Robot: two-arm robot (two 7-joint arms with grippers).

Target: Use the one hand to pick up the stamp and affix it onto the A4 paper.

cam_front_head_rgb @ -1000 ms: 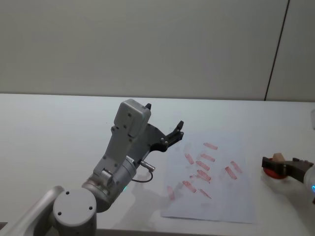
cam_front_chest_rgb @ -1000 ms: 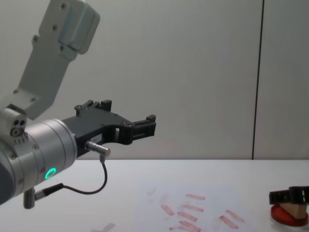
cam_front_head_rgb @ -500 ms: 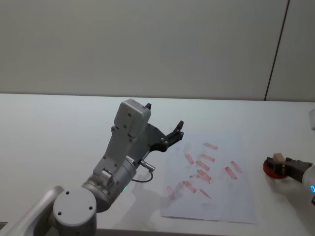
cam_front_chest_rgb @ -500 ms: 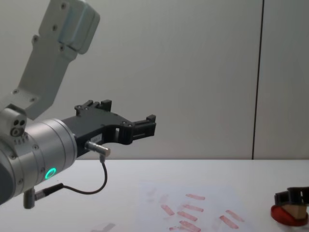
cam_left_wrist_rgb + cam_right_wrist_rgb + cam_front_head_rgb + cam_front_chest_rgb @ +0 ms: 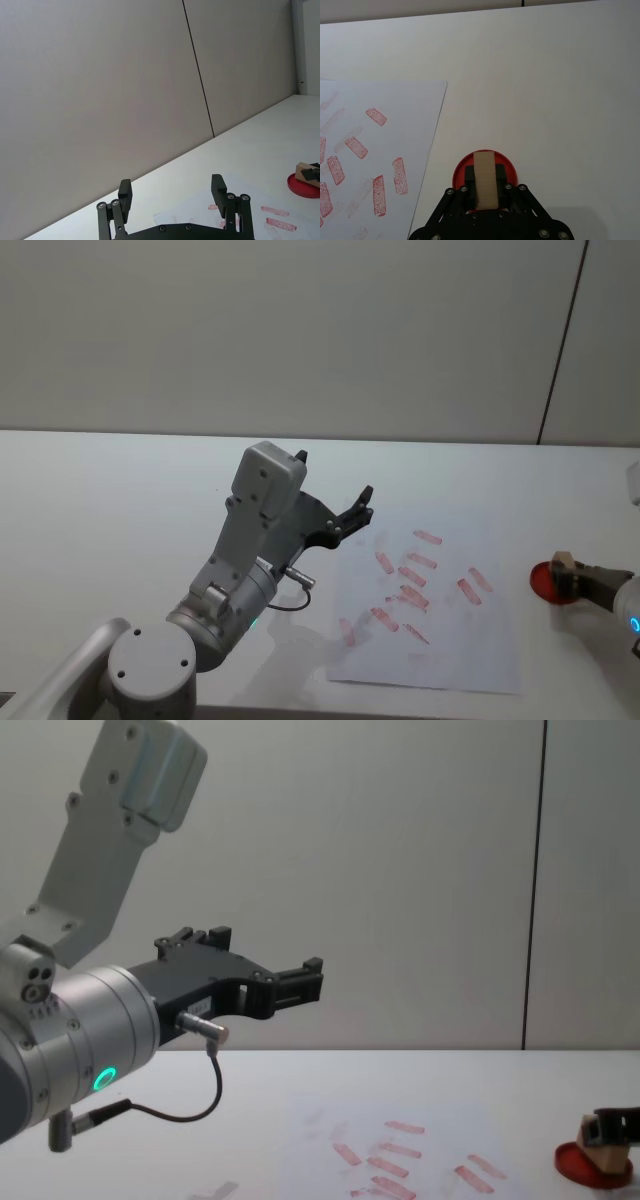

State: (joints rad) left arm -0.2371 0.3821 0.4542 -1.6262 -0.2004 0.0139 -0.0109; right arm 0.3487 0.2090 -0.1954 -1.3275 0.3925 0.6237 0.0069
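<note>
While the white tabletop (image 5: 120, 490) spreads across the lower half of the head view, the A4 paper (image 5: 462, 652) lies on it at lower centre-right, its upper part scattered with pinkish-red stamp prints (image 5: 412, 578), so fresh blank space lies mostly along its near edge. Rising from the lower left of that view, the left arm is parked above the table beside the paper's left edge, and the left gripper (image 5: 171, 187) holds nothing, its two black fingers spread wide and pointing across the table, probably kept high so that it does not block the sheet. At the right edge of the head view, well apart from the paper, sits the round red ink pad (image 5: 541, 582). Over the pad the right gripper (image 5: 485, 176) has its fingers closed on the two long sides of the stamp (image 5: 484, 161), a small tan wooden block held with its printing face down, presumably to load it with ink before carrying it to the sheet. Compared with a second ago, the right gripper has closed its open fingers on the stamp, more of the red disc lies uncovered in the head and chest views, and the hand has stayed at the same height, so the lift has not begun. Paper, pad and left arm have not shifted.
</note>
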